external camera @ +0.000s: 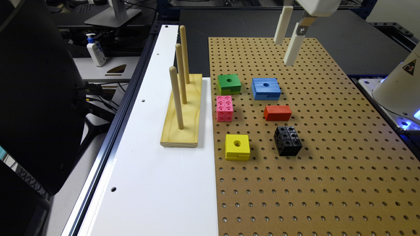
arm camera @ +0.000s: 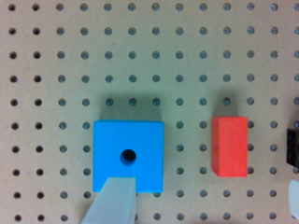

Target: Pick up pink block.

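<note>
Pegboard (external camera: 328,164) holes run right up to the lens in the exterior view, brown and evenly spaced. High over the board's far part hangs the claw (external camera: 284,53), its two pale fingers (external camera: 294,49) spread apart with nothing between them; in the wrist view one finger (arm camera: 112,200) crosses the edge of the blue block (arm camera: 128,156), the other shows far off at the picture's edge, so the claw stands open and well above the blocks.

Nearest below it in the exterior view sits the blue block (external camera: 266,88), square with a round hole in its top. Just beside that, toward the camera, lies the plain red block (external camera: 277,112), also seen in the wrist view (arm camera: 229,146) apart from the blue one. Past the red block comes the black cube-cluster block (external camera: 287,140).

Toward the exterior view's left stands the green block (external camera: 229,83), and close beside it, nearer the camera, the pink block (external camera: 224,108) rests flat on the board near its left edge, untouched and well apart from the claw. Closer still lies the yellow block (external camera: 237,147). Beyond the board's left edge, a wooden base (external camera: 182,113) with three upright pegs rests on a white panel (external camera: 147,183).
</note>
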Controlling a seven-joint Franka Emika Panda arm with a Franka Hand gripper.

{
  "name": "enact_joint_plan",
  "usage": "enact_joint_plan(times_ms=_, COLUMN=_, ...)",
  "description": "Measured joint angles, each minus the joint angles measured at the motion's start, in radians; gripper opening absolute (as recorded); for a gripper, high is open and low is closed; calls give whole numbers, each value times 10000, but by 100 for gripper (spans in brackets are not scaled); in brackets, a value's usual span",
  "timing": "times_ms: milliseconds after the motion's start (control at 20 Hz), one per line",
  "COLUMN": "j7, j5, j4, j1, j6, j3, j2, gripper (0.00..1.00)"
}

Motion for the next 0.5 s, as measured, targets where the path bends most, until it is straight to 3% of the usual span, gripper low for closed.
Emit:
enact_joint_plan(times_ms=200, j7=75, j5=0, j4=446, j1=7, j6=4, j3=72, j2=476, gripper=100)
enact_joint_plan(times_ms=500, j7=99, j5=0, j4=986, j1=9, j6=5, j3=84, j2=1036, gripper=100)
